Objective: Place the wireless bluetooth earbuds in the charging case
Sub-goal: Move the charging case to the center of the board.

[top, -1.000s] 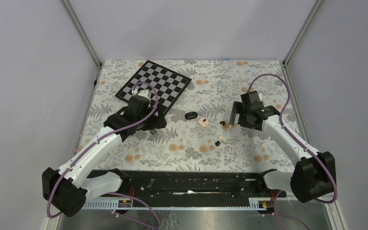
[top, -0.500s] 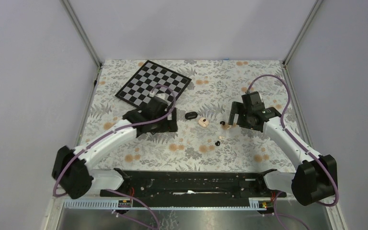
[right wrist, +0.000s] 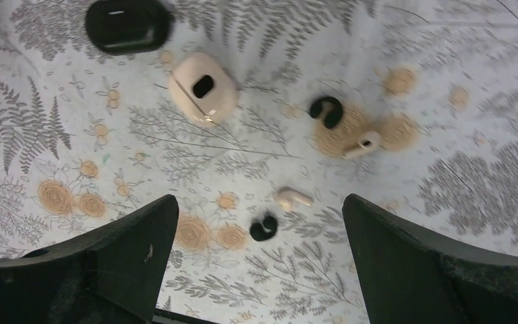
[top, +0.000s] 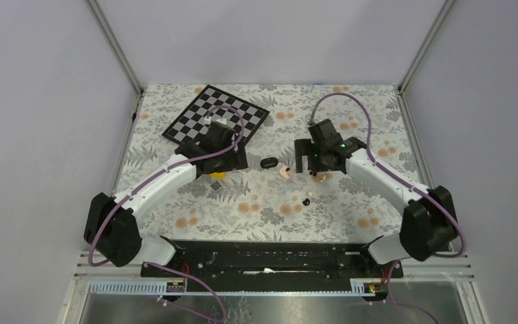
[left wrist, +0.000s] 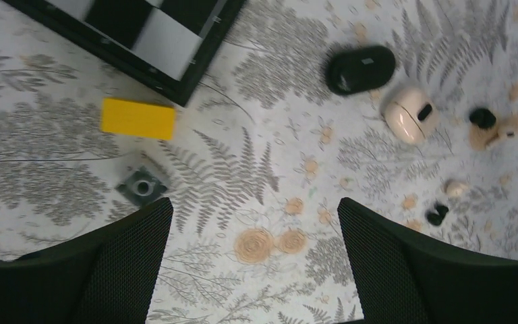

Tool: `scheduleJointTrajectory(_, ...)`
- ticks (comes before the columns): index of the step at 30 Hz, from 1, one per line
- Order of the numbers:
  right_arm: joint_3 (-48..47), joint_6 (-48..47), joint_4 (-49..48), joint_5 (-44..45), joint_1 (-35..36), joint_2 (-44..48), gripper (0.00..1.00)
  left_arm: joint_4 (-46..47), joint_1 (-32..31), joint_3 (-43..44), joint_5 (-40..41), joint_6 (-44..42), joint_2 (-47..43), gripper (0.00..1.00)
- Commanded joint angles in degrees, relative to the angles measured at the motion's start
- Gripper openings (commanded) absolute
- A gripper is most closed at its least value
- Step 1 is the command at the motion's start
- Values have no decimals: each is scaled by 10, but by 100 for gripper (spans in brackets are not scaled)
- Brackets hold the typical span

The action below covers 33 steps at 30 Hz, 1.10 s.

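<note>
Two charging cases lie mid-table: a black case (right wrist: 128, 25) (left wrist: 360, 69) (top: 268, 162) and a pale beige case (right wrist: 204, 89) (left wrist: 411, 113) (top: 285, 172) with a dark slot on top. The earbuds lie loose to their right: a black bud (right wrist: 326, 111) beside a beige bud (right wrist: 362, 144), and nearer, a beige bud (right wrist: 292, 198) beside a black bud (right wrist: 264, 227) (top: 306, 201). My right gripper (right wrist: 262, 206) (top: 305, 157) hangs open above them and holds nothing. My left gripper (left wrist: 254, 212) (top: 233, 160) is open over bare cloth, left of the cases.
A checkerboard (top: 217, 116) lies at the back left. A small yellow block (left wrist: 138, 119) (top: 217, 174) and a grey square piece (left wrist: 141, 186) lie just in front of it, under the left arm. Metal posts and grey walls border the flowered table.
The right arm has swung left, over the earbuds beside the beige case. The left arm has reached right and farther back, uncovering the yellow block. The earbuds and cases have not moved.
</note>
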State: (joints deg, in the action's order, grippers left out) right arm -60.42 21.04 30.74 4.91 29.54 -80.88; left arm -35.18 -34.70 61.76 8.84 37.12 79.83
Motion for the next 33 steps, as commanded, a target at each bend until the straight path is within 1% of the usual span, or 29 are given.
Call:
scheduleJointTrajectory(1,-68,-51,-7,-32,45,-79,100,-4,59,-17,2,-9,-54,95)
scheduleJointTrajectory(3,-98,-66,3,-26,66,-123,100,-9,89,-29,-1,-13,-73,96)
scheduleJointTrajectory(6,-140,-93,18,-2,89,-185,100,-17,114,-43,-4,-17,-95,96)
scheduleJointTrajectory(10,-175,-127,19,20,93,-245,100,-17,124,-57,-7,-14,-114,96)
scheduleJointTrajectory(15,-206,-161,27,26,93,-307,100,-17,127,-57,-15,-14,-110,96)
scheduleJointTrajectory(19,-210,-167,26,36,93,-326,97,-17,127,-56,-18,-12,-108,96)
scheduleJointTrajectory(21,-209,-165,25,41,93,-328,98,-16,128,-57,-16,-10,-108,96)
scheduleJointTrajectory(27,-197,-140,-6,38,93,-307,100,-11,127,-59,-20,-9,-103,96)
scheduleJointTrajectory(33,-240,-80,-16,105,93,-326,100,-5,127,-61,-35,-9,-94,97)
